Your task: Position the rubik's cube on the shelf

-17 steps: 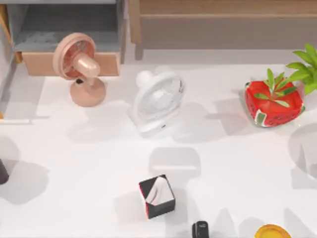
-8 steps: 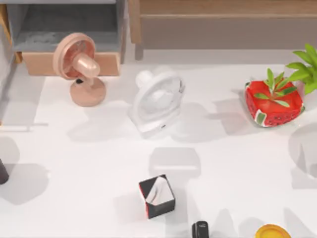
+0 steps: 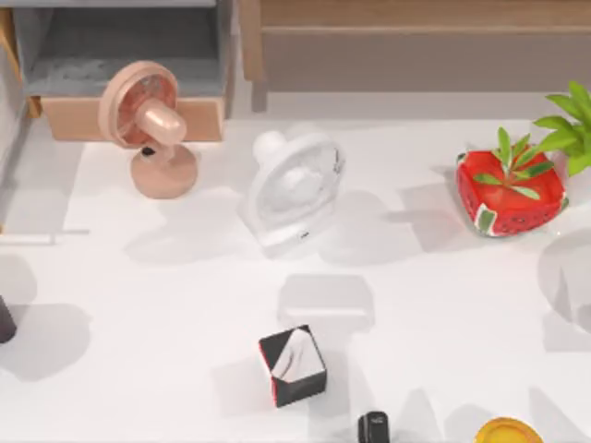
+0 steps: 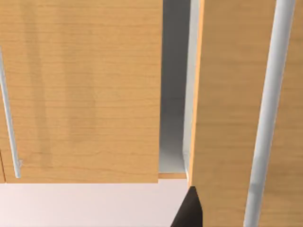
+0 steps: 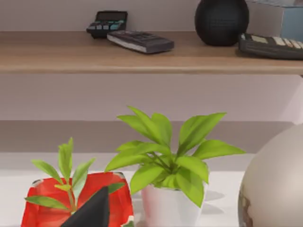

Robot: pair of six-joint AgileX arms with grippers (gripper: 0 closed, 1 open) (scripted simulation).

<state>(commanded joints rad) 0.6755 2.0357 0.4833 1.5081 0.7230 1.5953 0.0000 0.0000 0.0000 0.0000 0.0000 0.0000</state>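
Note:
The rubik's cube is out of view. The shelf is the wide light-brown wooden unit along the table's far edge, right of centre. Its plank carries two calculators and a black round object in the right wrist view. A dark part of my right gripper shows low in that view, in front of the red pot. A dark part of my left gripper faces light wooden cabinet doors with a narrow gap between them.
A pink fan stands at the back left and a white fan nearer mid-table. A black box with a white top sits near the front. A red pot with a plant and a green plant are at the right. The blue-grey compartment is far left.

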